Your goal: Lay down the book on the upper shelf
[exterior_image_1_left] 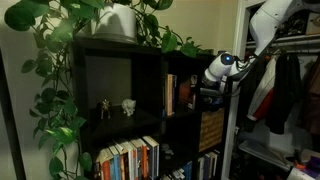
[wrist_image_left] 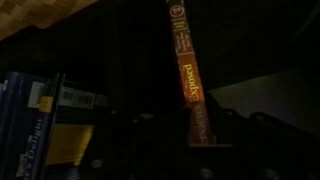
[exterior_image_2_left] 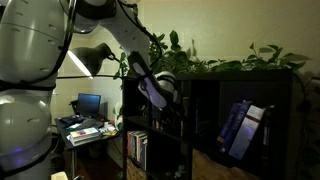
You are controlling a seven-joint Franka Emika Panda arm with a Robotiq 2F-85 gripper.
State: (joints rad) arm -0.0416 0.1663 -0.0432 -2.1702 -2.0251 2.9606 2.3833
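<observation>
Dark bookcase (exterior_image_1_left: 120, 52) under trailing plants (exterior_image_1_left: 55, 45): the book (wrist_image_left: 187, 80) stands upright at one o'clock in the wrist view, on the upper shelf (exterior_image_1_left: 180, 66), not yet laid down. The gripper (exterior_image_1_left: 205, 90) hovers at the compartment's mouth; whether it is clenched or released cannot be told.

In an exterior view the book (exterior_image_1_left: 185, 93), with an orange-red cover, stands upright on the floor of the upper shelf (exterior_image_1_left: 181, 62), a narrow dark compartment of the black-brown bookcase. It ends well below the compartment's ceiling.
</observation>
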